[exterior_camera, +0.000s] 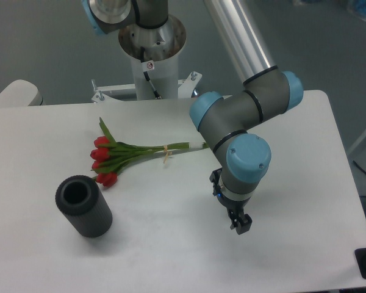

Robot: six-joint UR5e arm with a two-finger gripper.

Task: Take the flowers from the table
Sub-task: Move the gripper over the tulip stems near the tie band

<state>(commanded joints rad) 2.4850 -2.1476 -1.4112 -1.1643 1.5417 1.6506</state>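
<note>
The flowers (129,154), a small bunch of red tulips with green stems tied by a pale band, lie flat on the white table (43,244), heads to the left and stem ends to the right. My gripper (239,222) hangs over the table to the right of and nearer the camera than the stem ends, well apart from the flowers. Its black fingers (243,224) point down wide apart with nothing between them. The arm's wrist hides the very tips of the stems.
A black ribbed cylinder (84,206) stands upright on the table just in front of the tulip heads. The robot's base column (151,55) stands at the back edge of the table.
</note>
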